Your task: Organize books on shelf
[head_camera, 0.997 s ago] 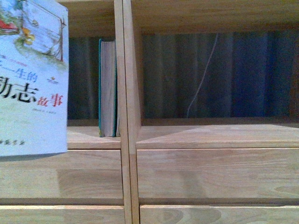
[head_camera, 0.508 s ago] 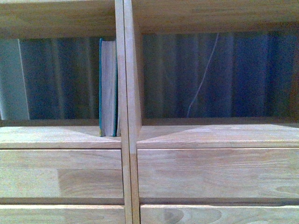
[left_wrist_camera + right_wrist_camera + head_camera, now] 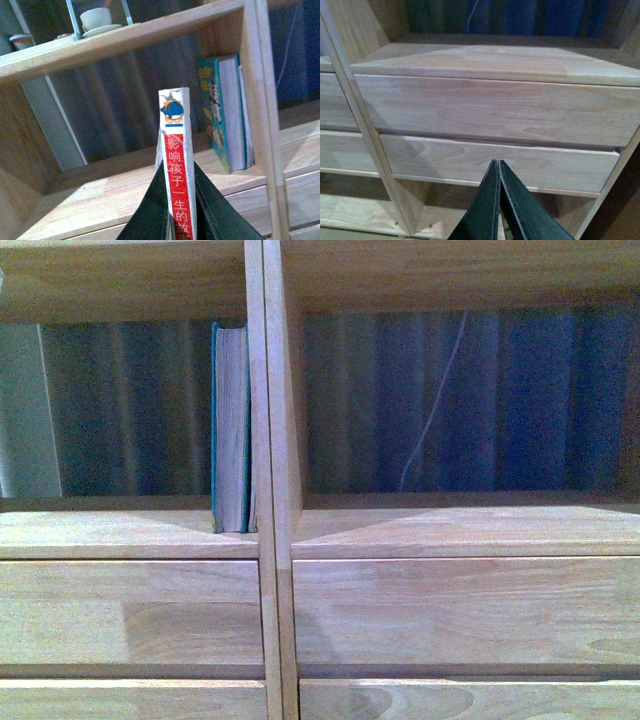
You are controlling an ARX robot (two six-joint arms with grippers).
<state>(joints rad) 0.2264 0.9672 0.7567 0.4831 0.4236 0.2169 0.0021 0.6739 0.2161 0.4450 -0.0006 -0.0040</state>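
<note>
Two books: teal hardback (image 3: 230, 430) upright against the shelf divider (image 3: 272, 440), paperback (image 3: 175, 145) near it, clamped in the left gripper (image 3: 178, 171); right gripper (image 3: 498, 163) closed, empty.

Left pincer (image 3: 178, 175) clamped on paperback (image 3: 174, 131) spine, fingers either side. Right pincer (image 3: 498, 165) fingers pressed together, nothing between.

The paperback (image 3: 176, 165) no longer blocks the front view. The left part of the shelf (image 3: 130, 532), hidden earlier, now shows all the way.
</note>
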